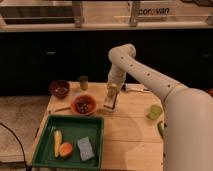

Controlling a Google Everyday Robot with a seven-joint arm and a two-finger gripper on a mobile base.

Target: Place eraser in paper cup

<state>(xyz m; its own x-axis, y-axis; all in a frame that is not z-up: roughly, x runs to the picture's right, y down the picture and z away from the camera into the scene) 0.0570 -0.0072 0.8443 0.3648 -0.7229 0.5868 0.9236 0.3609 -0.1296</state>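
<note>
My gripper point(112, 92) hangs at the middle of the wooden table point(132, 135), pointing down from the white arm that reaches in from the right. It is shut on the eraser point(111, 100), a tan-edged block held upright. The eraser's lower end sits at the mouth of the white paper cup point(109, 107), which stands right under the gripper and is mostly hidden by it. I cannot tell whether the eraser touches the cup's bottom.
An orange bowl of dark food point(83, 105) stands just left of the cup. A dark red bowl point(60, 89) and a small dark cup point(83, 81) are at the back left. A green tray point(75, 129) at the front left holds a blue-grey sponge point(86, 148). A light green cup point(155, 111) is at the right.
</note>
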